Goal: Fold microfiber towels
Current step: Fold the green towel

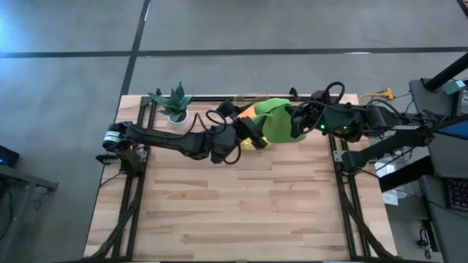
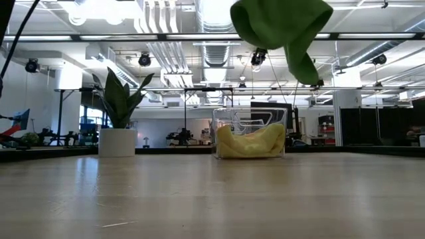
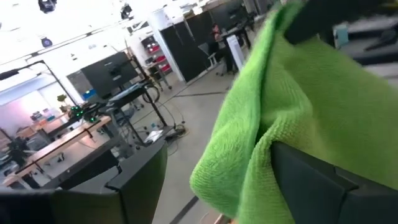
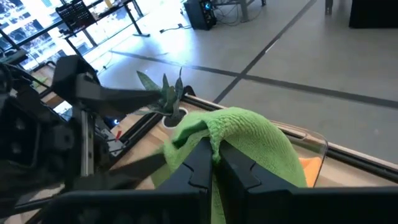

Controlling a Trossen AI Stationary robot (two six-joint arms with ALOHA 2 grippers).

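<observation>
Starting over on the left side of the wooden table (image 1: pixel 241 212): there's a small potted plant (image 1: pixel 175 106) near the back edge, spiky green leaves in a white pot, just sitting there on its own. The left arm reaches in from that side, passing in front of the plant, and the left gripper (image 1: pixel 252 135) ends up right at the near-left edge of a lime green towel (image 1: pixel 279 120) that's up in the air. Its fingers (image 3: pixel 323 186) are spread wide, and in the left wrist view the green cloth drapes right against one of them, but I honestly can't tell whether it has a real hold on it or the towel is just brushing past.

Next over is the clear plastic bin (image 2: pixel 250 136) at the back middle of the table. From table level you can see a yellow towel (image 2: pixel 249 143) slumped inside it, and from the right wrist view there's a bit of an orange towel (image 4: pixel 309 168) in there too, just under the hanging green one.

The green towel itself is lifted well clear of the tabletop, bunched up and dangling above the bin area.

On the right, the right gripper (image 4: pixel 214 158) has its fingers squeezed together on a fold of that green towel, pinching it from the right side, so that's what is holding it up.
</observation>
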